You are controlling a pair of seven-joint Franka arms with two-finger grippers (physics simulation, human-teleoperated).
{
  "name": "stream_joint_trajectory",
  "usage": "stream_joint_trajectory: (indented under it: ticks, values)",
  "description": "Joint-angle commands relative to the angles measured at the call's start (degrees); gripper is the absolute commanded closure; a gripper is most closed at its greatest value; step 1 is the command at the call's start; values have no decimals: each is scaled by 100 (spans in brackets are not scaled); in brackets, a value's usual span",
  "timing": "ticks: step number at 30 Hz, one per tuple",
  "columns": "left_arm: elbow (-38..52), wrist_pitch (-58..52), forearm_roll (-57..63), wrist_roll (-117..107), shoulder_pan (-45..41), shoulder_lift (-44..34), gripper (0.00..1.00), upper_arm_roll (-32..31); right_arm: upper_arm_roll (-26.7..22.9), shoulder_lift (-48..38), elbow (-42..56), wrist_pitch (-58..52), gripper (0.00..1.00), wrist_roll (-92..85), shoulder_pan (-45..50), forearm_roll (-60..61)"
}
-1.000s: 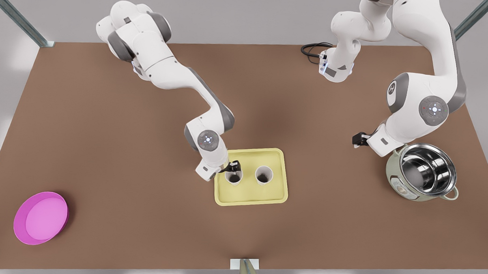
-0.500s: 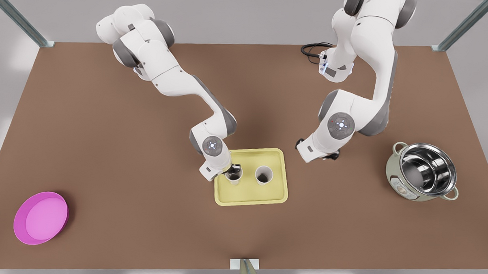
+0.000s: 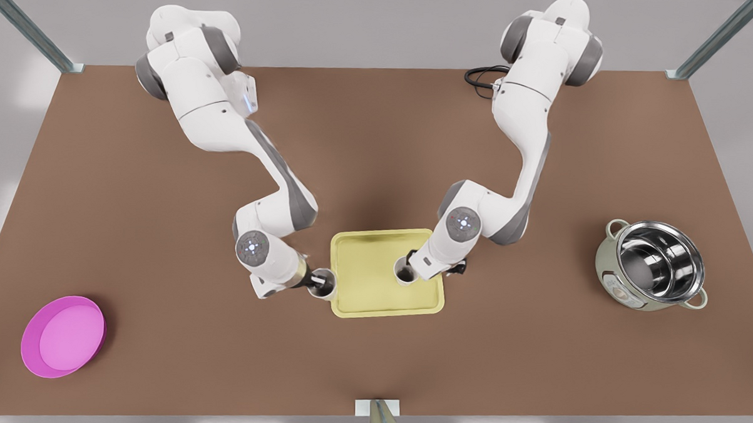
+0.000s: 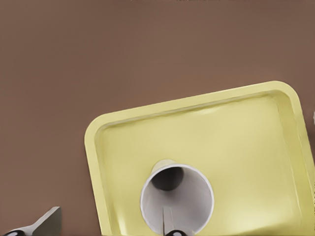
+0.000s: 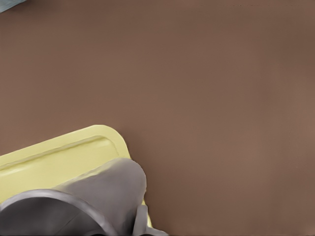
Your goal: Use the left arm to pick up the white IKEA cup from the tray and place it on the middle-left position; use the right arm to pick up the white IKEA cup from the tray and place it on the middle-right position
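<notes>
From the front view, the left gripper (image 3: 314, 280) grips one white cup (image 3: 322, 283) by its rim and holds it just past the tray's (image 3: 373, 299) left edge, over bare table (image 3: 163, 229). So that arm looks to be mid-carry toward the middle-left position. The right gripper (image 3: 412, 270) is down at the second cup (image 3: 404, 274), which stands near the tray's right edge; whether its fingers have closed I cannot tell.

In the left wrist view, the carried cup (image 4: 177, 199) hangs with a fingertip (image 4: 173, 232) at its rim, the tray (image 4: 123, 123) behind it.

In the right wrist view, the tray's corner (image 5: 74, 147) lies beside the brown table (image 5: 221, 98), the second cup (image 5: 98, 196) close in.

Next, I'd judge, the left arm carries further left and sets down upright; the right needs a firm rim grip before lifting.
</notes>
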Motion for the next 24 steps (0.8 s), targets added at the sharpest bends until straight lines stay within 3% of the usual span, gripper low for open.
stream_joint_trajectory:
  ticks: [1, 2, 4, 9, 16, 17, 18, 19, 22, 23, 24]
  values:
    - [-9, 459, -13, -1223, -64, 34, 0, 0, 16, -140, 8, -1178, 100, -2311, -414, -189]
    - [-27, 512, 13, -1214, -64, 43, 0, 0, 7, -140, 8, -1284, 100, -2874, -695, -795]
    - [-44, 512, 40, -1214, -72, 43, 0, 0, 16, -140, 8, -1337, 100, -4148, -1223, -813]
    - [-211, 661, 5, -1179, -143, 271, 0, 0, -1, -114, 16, -1319, 100, -4966, -1829, -1165]
    - [-158, 1268, 5, -1205, -134, 702, 0, 8, -1, 80, -10, -1257, 100, -5142, -1926, -1147]
    - [-132, 1268, -13, -1223, -134, 711, 10, 8, -1, 124, -10, -1240, 100, -5142, -1935, -1147]
    - [-123, 1242, -22, -1223, -143, 667, 31, 8, -1, 150, -10, -1240, 100, -5142, -1935, -1147]
    - [-123, 1215, -22, -1223, -152, 649, 44, 8, -1, 159, -10, -1240, 100, -5142, -1935, -1138]
    - [-114, 1206, -31, -1232, -160, 632, 68, 8, -1, 238, -10, -1222, 99, -5142, -1926, -1121]
    - [-114, 1206, -31, -1346, -178, 632, 77, 8, -1, 238, -19, -1108, 94, -5142, -1935, -1112]
    - [-114, 1206, -31, -1346, -187, 632, 85, 8, -1, 238, -28, -1108, 69, -5133, -1935, -1112]
